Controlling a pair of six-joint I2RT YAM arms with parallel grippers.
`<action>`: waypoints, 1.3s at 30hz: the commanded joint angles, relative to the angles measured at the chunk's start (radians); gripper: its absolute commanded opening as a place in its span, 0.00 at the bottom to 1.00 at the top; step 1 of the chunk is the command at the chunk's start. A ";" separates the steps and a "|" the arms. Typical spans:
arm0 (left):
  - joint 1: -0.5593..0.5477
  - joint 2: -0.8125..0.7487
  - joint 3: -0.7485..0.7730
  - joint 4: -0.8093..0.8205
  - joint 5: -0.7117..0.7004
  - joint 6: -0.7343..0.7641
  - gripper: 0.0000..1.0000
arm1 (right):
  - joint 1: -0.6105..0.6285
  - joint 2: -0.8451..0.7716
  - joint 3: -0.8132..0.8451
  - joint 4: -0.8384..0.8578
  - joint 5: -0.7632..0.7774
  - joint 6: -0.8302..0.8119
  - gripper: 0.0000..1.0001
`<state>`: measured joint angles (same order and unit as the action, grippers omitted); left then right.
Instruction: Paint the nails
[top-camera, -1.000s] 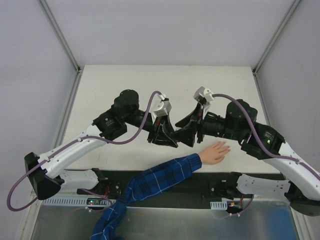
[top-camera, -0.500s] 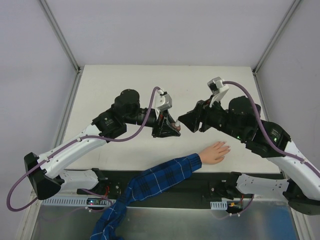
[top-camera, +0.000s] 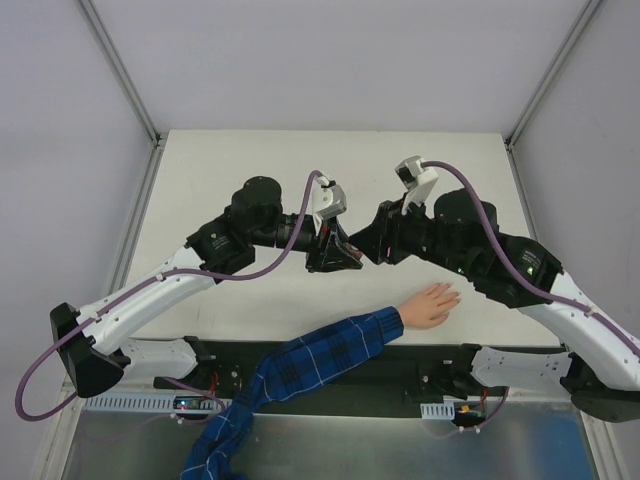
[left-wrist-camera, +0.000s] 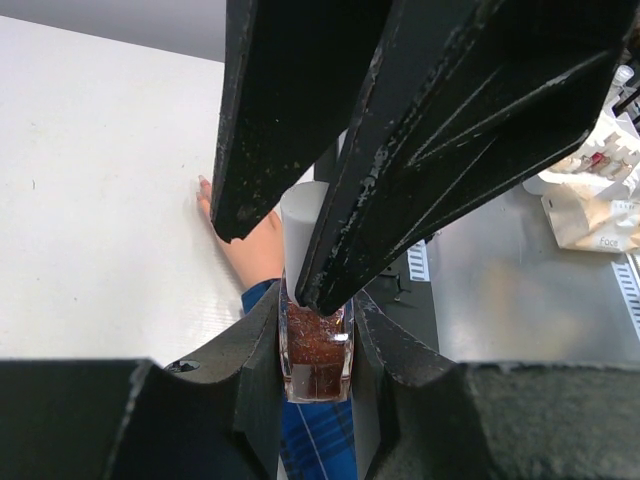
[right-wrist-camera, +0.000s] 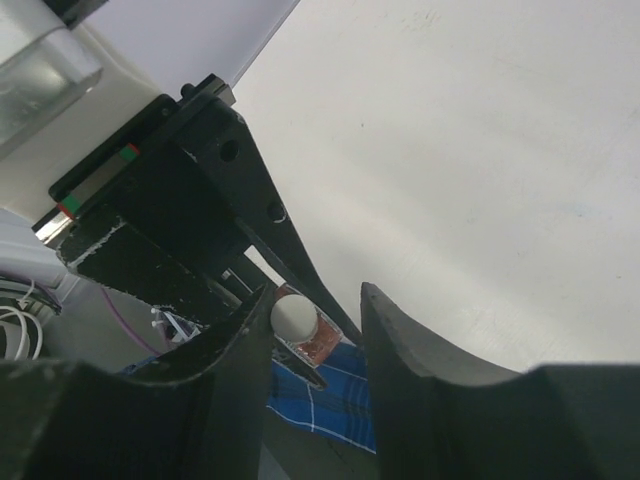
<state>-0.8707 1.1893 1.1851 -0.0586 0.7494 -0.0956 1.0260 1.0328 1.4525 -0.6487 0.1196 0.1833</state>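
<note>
Quick status: left gripper (left-wrist-camera: 316, 318) is clamped tight on the bottle (right-wrist-camera: 318, 346), out past the hand (top-camera: 432, 305) and off to its left. Right gripper (right-wrist-camera: 316, 295) is nosed up to the bottle's white cap (left-wrist-camera: 300, 225), its 2 fingers parted, the cap sitting between them. The hand lies flat on the table (top-camera: 240, 160), nails (left-wrist-camera: 204, 183) at its fingertips, well apart from both grippers.
</note>
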 joint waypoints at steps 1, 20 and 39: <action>-0.004 0.000 0.041 0.032 0.013 -0.001 0.00 | 0.005 -0.010 0.002 0.017 -0.021 0.007 0.34; -0.005 0.006 0.038 -0.001 0.028 0.004 0.00 | 0.008 -0.042 -0.018 0.021 -0.003 -0.042 0.01; -0.005 0.079 0.045 -0.021 0.626 0.039 0.00 | 0.002 -0.160 -0.162 0.149 -0.561 -0.410 0.00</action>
<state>-0.8761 1.2594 1.1969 -0.0818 1.2358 -0.0669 1.0382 0.8989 1.2800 -0.5331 -0.3592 -0.1833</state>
